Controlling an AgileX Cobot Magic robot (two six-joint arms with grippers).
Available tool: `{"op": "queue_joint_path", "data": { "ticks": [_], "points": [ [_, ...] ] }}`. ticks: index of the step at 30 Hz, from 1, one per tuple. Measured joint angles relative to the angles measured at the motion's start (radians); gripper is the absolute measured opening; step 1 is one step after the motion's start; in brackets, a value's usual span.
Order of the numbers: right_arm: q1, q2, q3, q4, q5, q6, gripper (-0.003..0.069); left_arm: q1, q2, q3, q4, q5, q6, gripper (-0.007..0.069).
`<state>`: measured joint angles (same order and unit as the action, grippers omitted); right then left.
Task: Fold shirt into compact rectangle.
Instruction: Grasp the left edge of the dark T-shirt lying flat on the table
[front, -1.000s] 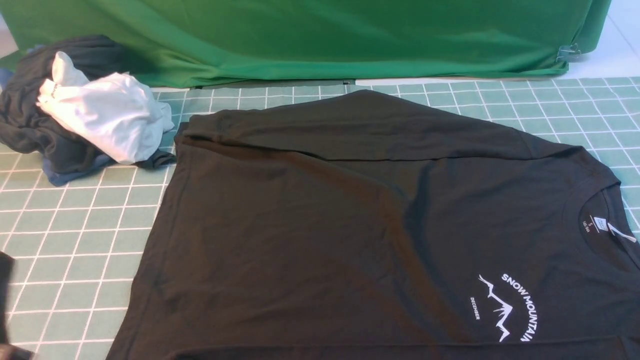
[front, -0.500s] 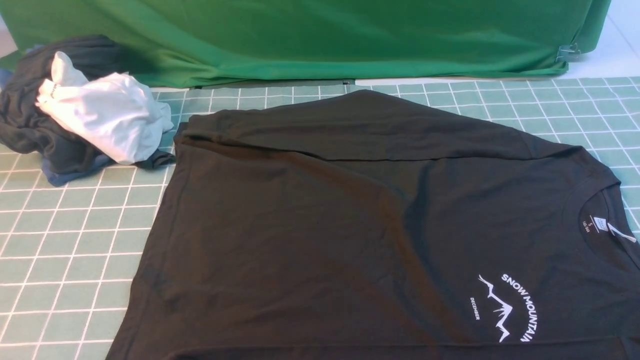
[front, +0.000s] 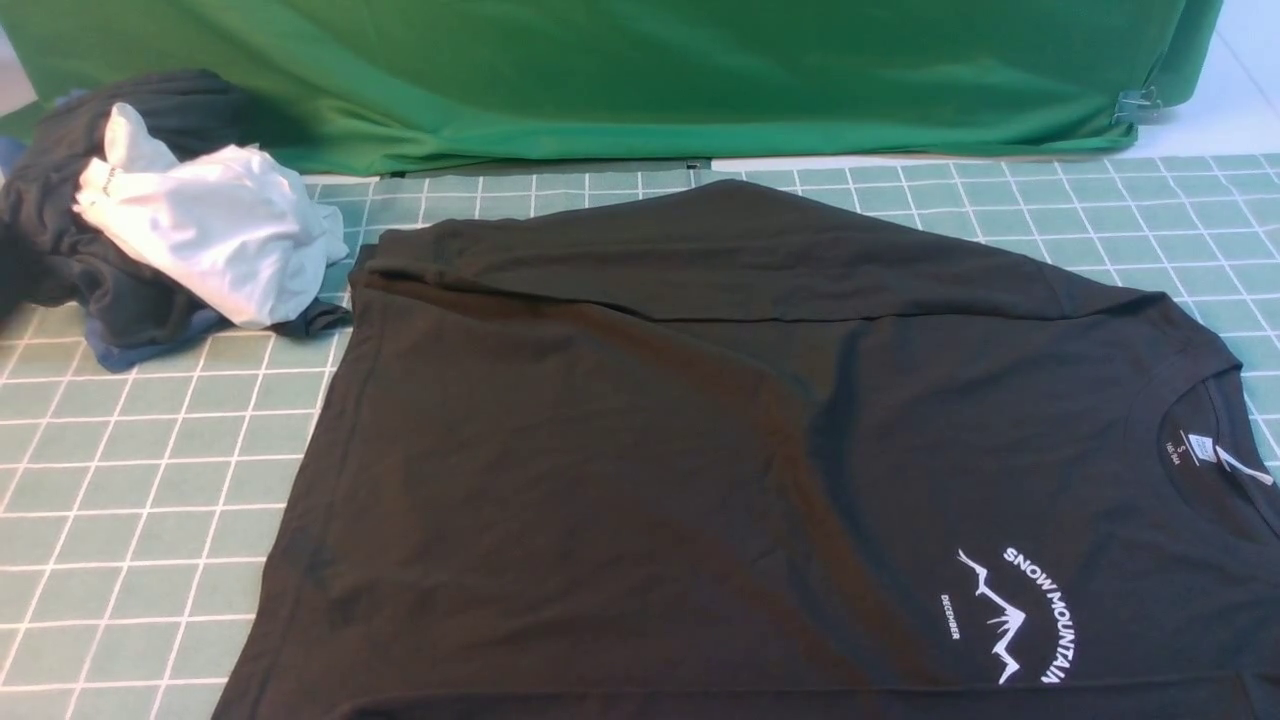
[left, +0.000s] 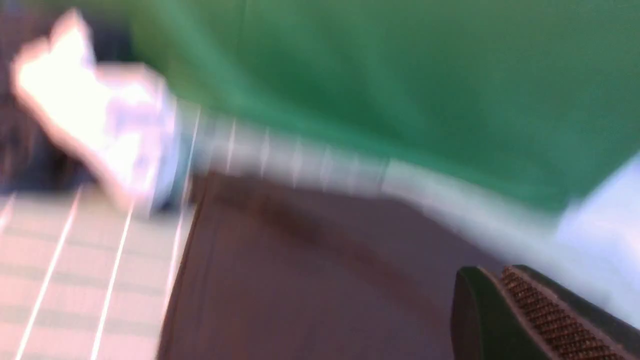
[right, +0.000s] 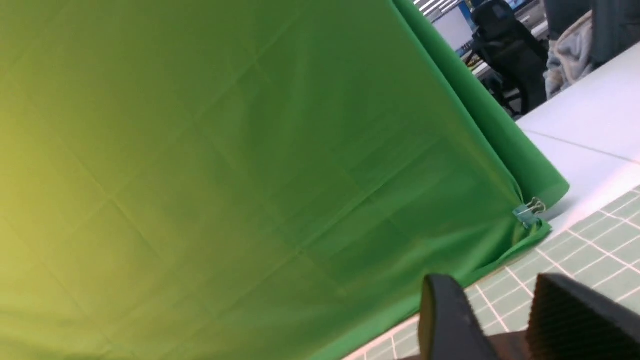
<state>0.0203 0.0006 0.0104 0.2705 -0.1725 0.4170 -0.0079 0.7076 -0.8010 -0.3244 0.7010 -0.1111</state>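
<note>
Front view: far side of the shirt (front: 700, 450) looks folded in (left end effector (left: 492, 280) pinched closed, right end effector (right: 495, 287) parted, empty); next, grip the near edge.

The front camera looks forward and down over the shirt (front: 640, 450) on the checked mat (front: 130, 470). The left wrist camera is raised well above the table, sharing the shirt and green cloth (front: 640, 70). The right wrist camera tilts up at that cloth.
</note>
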Motion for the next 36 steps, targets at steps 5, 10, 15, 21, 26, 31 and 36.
{"op": "queue_joint_path", "data": {
  "ticks": [5, 10, 15, 21, 26, 31, 36],
  "points": [
    [0.000, 0.000, 0.000, 0.000, -0.019, 0.006, 0.0239, -0.001, 0.267, -0.016, -0.016, 0.208, 0.091, 0.0013],
    [0.021, 0.002, -0.054, 0.000, 0.139, -0.013, 0.0171, -0.063, 0.357, 0.095, 0.022, 0.224, 0.111, 0.0003],
    [0.073, 0.172, -0.275, 0.000, 0.440, -0.219, 0.0027, -0.210, 0.365, 0.248, 0.149, 0.204, -0.039, 0.0001],
    [0.100, 0.426, -0.449, 0.000, 0.635, -0.345, 0.0021, -0.237, 0.410, 0.278, 0.226, 0.166, -0.103, 0.0001],
    [0.115, 0.599, -0.548, 0.022, 0.727, -0.435, 0.0021, -0.239, 0.495, 0.278, 0.262, 0.077, -0.102, 0.0046],
    [0.117, 0.633, -0.555, 0.051, 0.737, -0.470, 0.0021, -0.239, 0.572, 0.278, 0.293, 0.057, -0.098, 0.0180],
    [0.117, 0.635, -0.556, 0.056, 0.737, -0.478, 0.0021, -0.239, 0.607, 0.278, 0.297, 0.045, -0.070, 0.0374]
  ]
}}
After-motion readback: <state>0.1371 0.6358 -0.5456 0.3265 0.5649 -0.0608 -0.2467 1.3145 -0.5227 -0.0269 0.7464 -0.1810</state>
